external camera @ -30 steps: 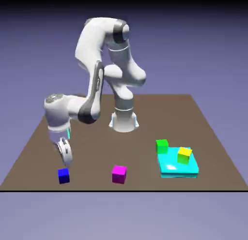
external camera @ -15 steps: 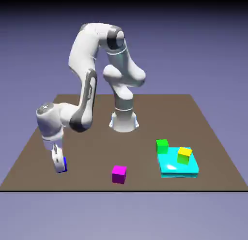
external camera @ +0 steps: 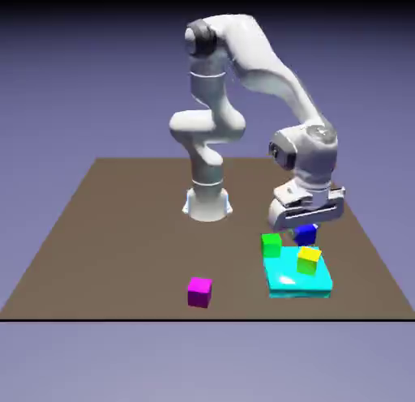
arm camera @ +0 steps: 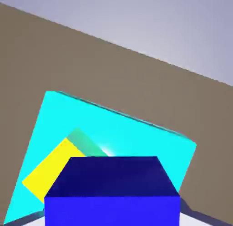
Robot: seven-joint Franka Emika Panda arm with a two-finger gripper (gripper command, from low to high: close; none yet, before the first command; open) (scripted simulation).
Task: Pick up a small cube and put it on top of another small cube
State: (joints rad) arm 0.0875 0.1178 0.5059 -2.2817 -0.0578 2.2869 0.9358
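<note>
Brown table (external camera: pixel 121 230) under a white arm (external camera: pixel 267 68) bent over a flat cyan block (external camera: pixel 298 280). Gripper (external camera: pixel 305 228) pinching the blue cube (external camera: pixel 305 233), held in the air just above the cyan block. Yellow cube (external camera: pixel 308 259) resting on the cyan block, green cube (external camera: pixel 271 245) against its far corner, magenta cube (external camera: pixel 199 292) well apart on the exterior view's left.

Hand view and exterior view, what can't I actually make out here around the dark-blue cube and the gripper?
- Gripper fingertips: in the hand view the dark-blue cube fills the bottom edge and hides them.
- Yellow cube: hand view, partly covered by the dark-blue cube.
- Green cube and magenta cube: outside the hand view's frame.
- Dark-blue cube, exterior view: its top is hidden by the gripper, so finger contact is unclear.
</note>
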